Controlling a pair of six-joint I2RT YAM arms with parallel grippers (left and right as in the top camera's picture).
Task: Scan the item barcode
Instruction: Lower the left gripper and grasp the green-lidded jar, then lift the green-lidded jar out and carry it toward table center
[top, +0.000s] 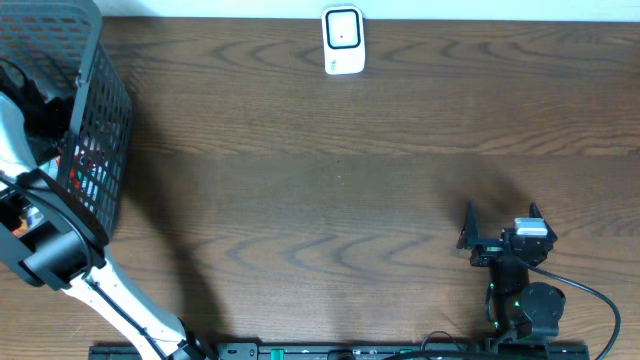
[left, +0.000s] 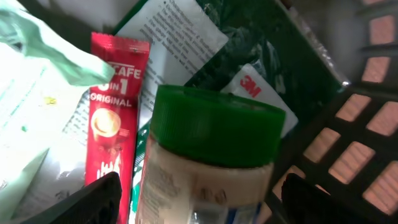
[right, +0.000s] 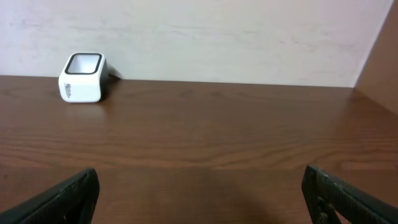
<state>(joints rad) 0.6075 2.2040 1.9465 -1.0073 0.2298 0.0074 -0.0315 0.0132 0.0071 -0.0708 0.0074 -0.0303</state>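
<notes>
Only the right arm at rest pose, jaws apart on both arms.
The left arm (top: 60, 255) reaches from the near edge up to the far left, its white link slanted. The left gripper (left: 199, 202) looks downward with jaws wide. The right arm (top: 520, 300) is folded at the near right, and the right gripper (top: 502, 222) points forward, level, jaws fully spread.

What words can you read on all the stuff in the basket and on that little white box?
"CAFE", "IN 1", "ORIGINAL": on the red sachet.
"3M": on the white label of the green pack.
On the white paper: small print, too blurred to read.
On the jar: label blurred, unreadable.
On the white scanner: a tiny mark on its side, too small to read.
</notes>
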